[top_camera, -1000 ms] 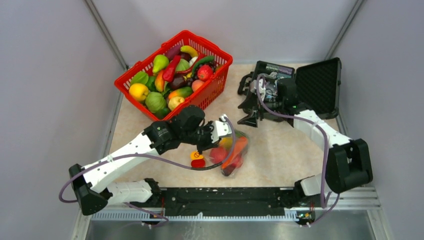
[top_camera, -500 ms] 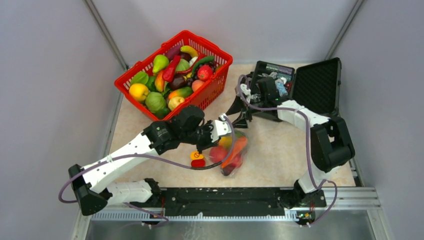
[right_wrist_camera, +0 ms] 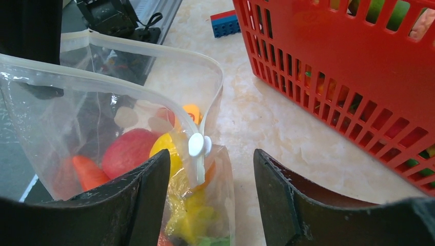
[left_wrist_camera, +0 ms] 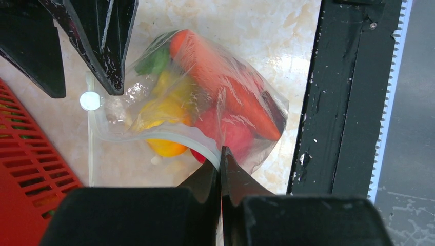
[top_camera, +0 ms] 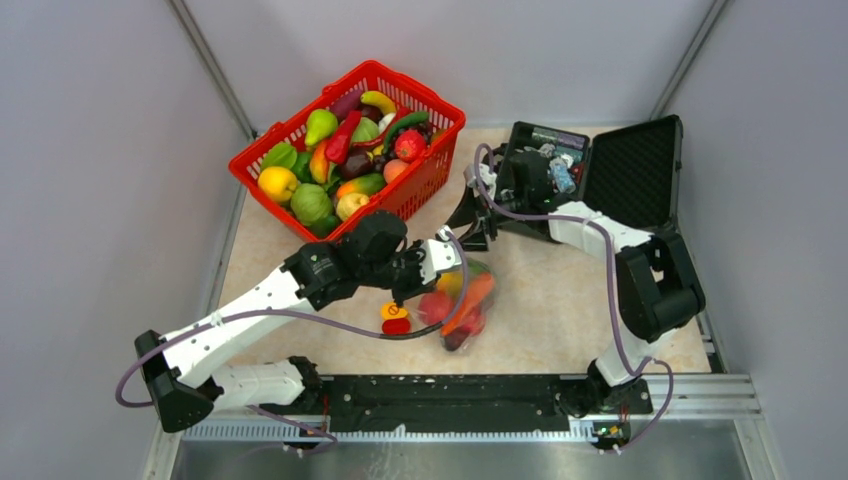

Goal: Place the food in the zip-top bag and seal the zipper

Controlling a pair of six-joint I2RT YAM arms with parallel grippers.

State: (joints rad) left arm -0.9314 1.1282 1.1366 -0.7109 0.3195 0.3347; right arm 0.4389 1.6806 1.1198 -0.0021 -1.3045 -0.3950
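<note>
Beside the zip-top bag (left_wrist_camera: 220, 97) — right claw (right_wrist_camera: 211, 151), newly arrived

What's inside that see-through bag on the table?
Through the zip-top bag you can see an orange carrot, a red fruit, yellow pieces, a green piece and a dark purple piece. They overlap, so anything beneath them is hidden.

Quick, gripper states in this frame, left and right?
Left gripper: shut on the zip-top bag at its zipper.
Right gripper: open, astride the white slider.
</note>
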